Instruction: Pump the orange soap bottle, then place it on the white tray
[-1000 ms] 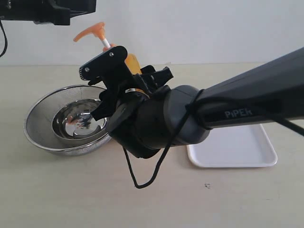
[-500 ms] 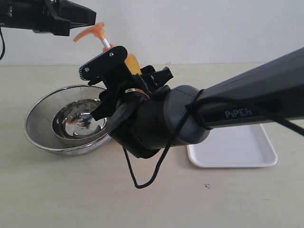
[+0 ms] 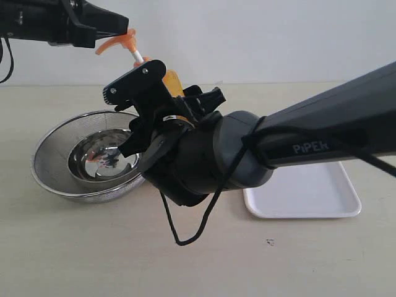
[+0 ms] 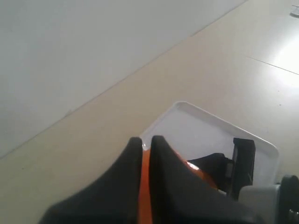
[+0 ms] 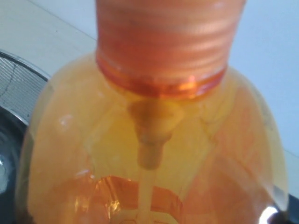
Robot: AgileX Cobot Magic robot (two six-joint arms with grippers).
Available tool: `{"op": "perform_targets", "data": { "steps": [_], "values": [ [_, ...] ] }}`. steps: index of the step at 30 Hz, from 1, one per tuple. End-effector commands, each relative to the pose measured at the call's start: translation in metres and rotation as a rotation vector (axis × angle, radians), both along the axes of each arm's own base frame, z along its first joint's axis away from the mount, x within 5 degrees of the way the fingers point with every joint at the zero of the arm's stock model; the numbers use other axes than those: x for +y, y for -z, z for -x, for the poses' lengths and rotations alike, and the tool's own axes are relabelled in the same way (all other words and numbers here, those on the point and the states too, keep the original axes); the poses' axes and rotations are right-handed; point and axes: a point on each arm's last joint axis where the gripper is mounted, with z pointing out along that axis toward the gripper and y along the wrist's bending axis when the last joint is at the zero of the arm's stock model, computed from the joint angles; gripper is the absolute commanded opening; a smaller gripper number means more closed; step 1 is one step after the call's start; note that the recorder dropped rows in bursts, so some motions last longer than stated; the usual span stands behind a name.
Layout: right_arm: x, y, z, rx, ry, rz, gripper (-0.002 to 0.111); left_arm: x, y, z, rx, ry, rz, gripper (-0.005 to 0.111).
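Note:
My right gripper (image 3: 168, 93) is shut on the orange soap bottle (image 3: 172, 81), holding it tilted beside the strainer bowl. The bottle (image 5: 154, 140) fills the right wrist view, so that gripper's fingers are hidden there. The orange pump head (image 3: 117, 40) sticks up on its white stem. My left gripper (image 3: 125, 26) is shut, its tips right over the pump head. In the left wrist view the two black fingers (image 4: 161, 154) stand close together with orange plastic (image 4: 145, 182) showing through the thin gap. The white tray (image 3: 309, 195) lies flat on the table to the right.
A round steel mesh strainer bowl (image 3: 52, 161) with a smaller steel bowl inside sits on the left, below the pump head. The right arm's thick black forearm (image 3: 322, 133) crosses the middle and hides part of the tray. A black cable (image 3: 185, 238) hangs from it.
The left gripper has moved down, to just over the pump head. The right arm and the bottle have not moved.

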Motion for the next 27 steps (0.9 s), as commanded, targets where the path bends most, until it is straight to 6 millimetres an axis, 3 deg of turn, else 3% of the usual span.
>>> {"op": "perform_targets", "data": {
  "steps": [1,16,27],
  "values": [
    [0.001,-0.001,0.001,0.026,-0.022,-0.004,0.0,-0.004,0.011,-0.003,0.042,0.032,-0.002,0.005],
    [0.0,-0.001,0.0,0.019,-0.019,0.004,0.0,-0.006,0.011,0.0,0.083,0.058,0.032,0.005],
    [0.0,-0.001,0.0,0.019,-0.019,0.004,0.0,-0.006,0.028,0.008,0.147,0.068,0.033,0.005]
  ]
}}
